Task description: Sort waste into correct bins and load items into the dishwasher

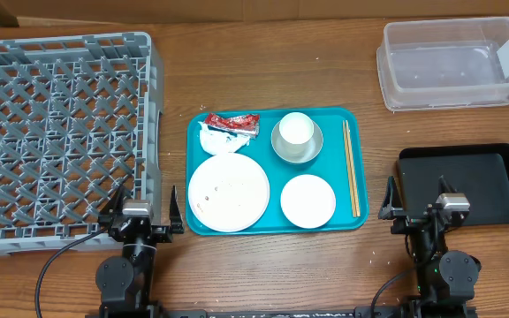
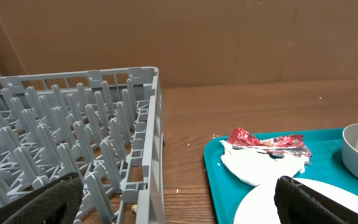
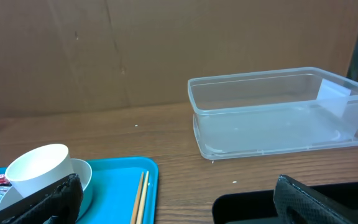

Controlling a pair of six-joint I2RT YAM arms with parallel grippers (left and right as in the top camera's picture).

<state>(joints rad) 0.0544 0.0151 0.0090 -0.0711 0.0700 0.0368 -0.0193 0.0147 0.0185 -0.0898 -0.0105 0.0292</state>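
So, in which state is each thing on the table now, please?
Left pincer: open.
Right pincer: open.
Grey plastic lattice dish rack: empty.
Clear rectangular plastic tub: empty.
Shallow black rectangular tray: empty.
Small white cup: tilted inside the grey bowl.
Large white round plate: lightly soiled.
Small pale round dish: empty.
White paper napkin: crumpled.
Small red sauce packet: crumpled.

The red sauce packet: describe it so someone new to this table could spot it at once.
Find the teal serving tray in the middle of the table, between the grey dish rack and the black tray. In its far-left corner, the red sauce packet lies against a crumpled white napkin, just beyond the large white plate. It is the only red, crinkled thing there.
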